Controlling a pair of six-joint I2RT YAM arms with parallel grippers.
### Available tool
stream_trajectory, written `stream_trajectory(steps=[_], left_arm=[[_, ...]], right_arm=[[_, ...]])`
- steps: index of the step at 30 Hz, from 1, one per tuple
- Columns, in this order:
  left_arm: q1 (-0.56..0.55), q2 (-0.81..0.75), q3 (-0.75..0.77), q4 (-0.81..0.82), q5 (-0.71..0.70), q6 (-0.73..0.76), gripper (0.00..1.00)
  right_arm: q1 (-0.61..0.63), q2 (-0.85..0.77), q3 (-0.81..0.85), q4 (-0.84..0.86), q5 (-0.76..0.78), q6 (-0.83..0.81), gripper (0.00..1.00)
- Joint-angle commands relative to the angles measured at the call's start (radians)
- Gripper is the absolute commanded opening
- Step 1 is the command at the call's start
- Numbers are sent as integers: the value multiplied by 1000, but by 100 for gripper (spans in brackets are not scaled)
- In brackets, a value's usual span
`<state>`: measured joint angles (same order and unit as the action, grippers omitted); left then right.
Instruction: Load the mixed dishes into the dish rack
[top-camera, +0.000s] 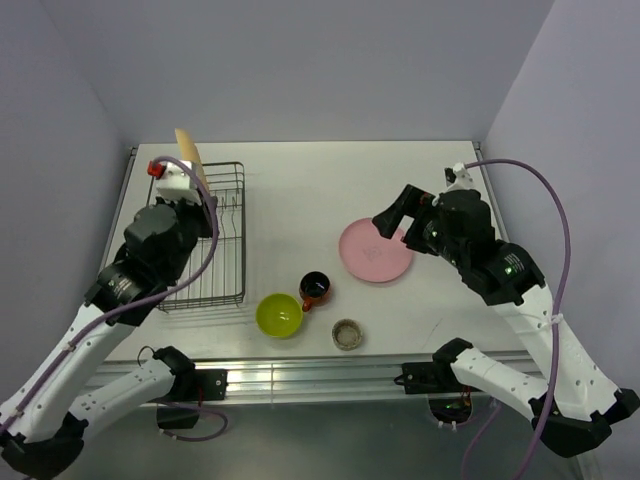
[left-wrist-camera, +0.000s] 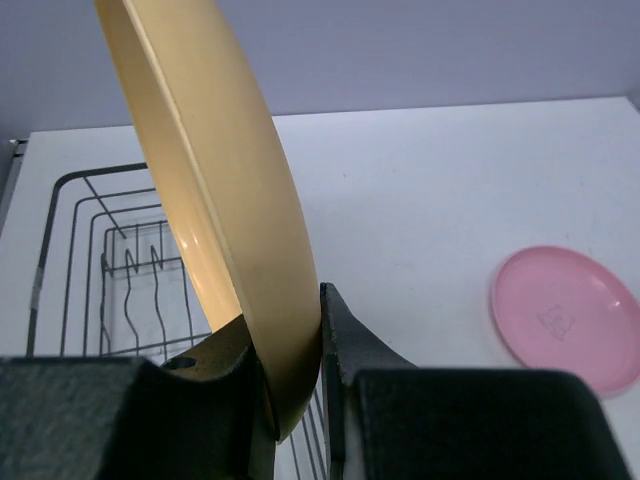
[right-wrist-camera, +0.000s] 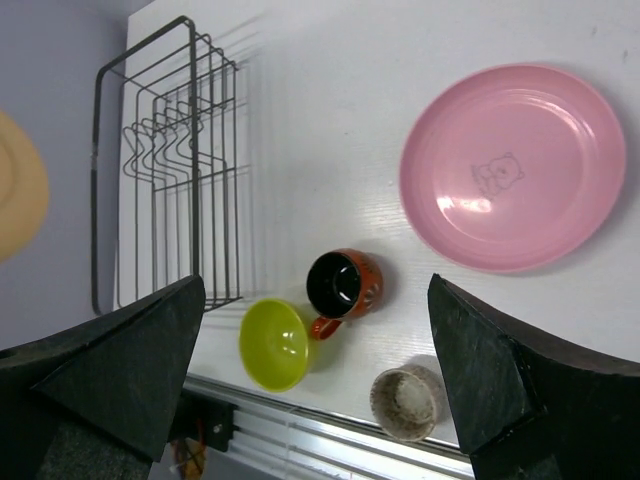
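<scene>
My left gripper (left-wrist-camera: 298, 385) is shut on the rim of the yellow-orange plate (left-wrist-camera: 215, 200) and holds it on edge above the black wire dish rack (top-camera: 215, 240), also seen in the top view (top-camera: 188, 152). My right gripper (top-camera: 397, 215) is open and empty, hovering over the pink plate (top-camera: 375, 250), which lies flat on the table. The lime-green bowl (top-camera: 279, 314), red-orange mug (top-camera: 316, 289) and grey-beige cup (top-camera: 347, 333) stand near the front edge. The right wrist view shows the pink plate (right-wrist-camera: 512, 165), mug (right-wrist-camera: 343, 283), bowl (right-wrist-camera: 273, 343), cup (right-wrist-camera: 407, 402) and rack (right-wrist-camera: 165, 160).
The rack (left-wrist-camera: 110, 260) holds no dishes; its upright prongs show inside. Grey walls close in the table at left, back and right. A metal rail (top-camera: 320, 375) runs along the front edge.
</scene>
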<state>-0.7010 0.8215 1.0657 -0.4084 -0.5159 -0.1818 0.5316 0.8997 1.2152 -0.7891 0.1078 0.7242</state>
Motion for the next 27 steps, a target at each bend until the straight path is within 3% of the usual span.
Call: stream_trajectory(steps=[1, 7, 13, 27], left_arm=[[195, 68, 27, 37, 337, -34, 0], [432, 123, -39, 169, 617, -85, 0], [535, 198, -66, 220, 795, -96, 0], [537, 329, -9, 177, 956, -56, 0]], right_arm=[[-1, -22, -39, -32, 79, -31, 100], [1, -67, -126, -24, 67, -34, 100], [-1, -88, -206, -13, 67, -42, 100], [-2, -88, -301, 70, 27, -35, 100]])
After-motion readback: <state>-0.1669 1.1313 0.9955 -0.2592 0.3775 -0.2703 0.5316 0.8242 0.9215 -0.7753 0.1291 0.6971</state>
